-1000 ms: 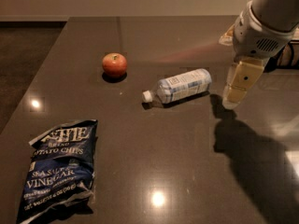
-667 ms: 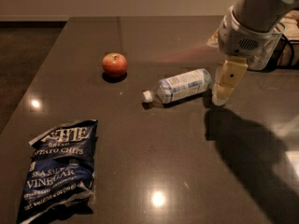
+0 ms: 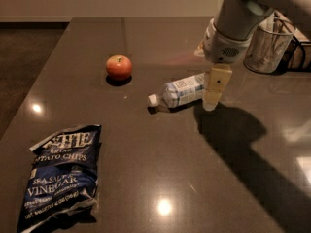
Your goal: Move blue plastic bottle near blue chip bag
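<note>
The blue plastic bottle (image 3: 179, 91) lies on its side near the middle of the dark table, white cap pointing left. The gripper (image 3: 212, 94) hangs from the arm at upper right, pointing down, and covers the bottle's right end. The blue chip bag (image 3: 62, 176) lies flat at the front left of the table, far from the bottle.
A red apple (image 3: 119, 67) sits left of the bottle, toward the back. A clear glass cup (image 3: 268, 45) with sticks in it stands at the back right. The table's left edge (image 3: 29, 96) runs diagonally beside the dark floor.
The gripper has moved left and slightly down, from a spot right of the bottle to over its right end. The bottle, bag and apple have not moved.
</note>
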Robot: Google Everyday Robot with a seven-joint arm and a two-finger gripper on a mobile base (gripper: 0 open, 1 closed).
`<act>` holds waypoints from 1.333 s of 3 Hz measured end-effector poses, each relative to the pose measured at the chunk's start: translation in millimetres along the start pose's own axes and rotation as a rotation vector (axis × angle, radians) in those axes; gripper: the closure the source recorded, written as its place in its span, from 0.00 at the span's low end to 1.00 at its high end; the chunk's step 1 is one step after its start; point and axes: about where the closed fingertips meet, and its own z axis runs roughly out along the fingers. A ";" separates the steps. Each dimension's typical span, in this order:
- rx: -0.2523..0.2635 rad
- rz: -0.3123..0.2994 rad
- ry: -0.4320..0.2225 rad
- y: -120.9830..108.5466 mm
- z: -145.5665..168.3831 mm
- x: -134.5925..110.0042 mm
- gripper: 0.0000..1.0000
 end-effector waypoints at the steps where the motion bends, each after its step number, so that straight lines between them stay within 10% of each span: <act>1: -0.030 -0.047 0.023 -0.8 21.0 -8.6 0.00; 2: -0.049 -0.062 0.047 -1.6 37.1 -6.5 0.03; 4: -0.049 -0.056 0.036 5.7 37.5 -7.8 0.48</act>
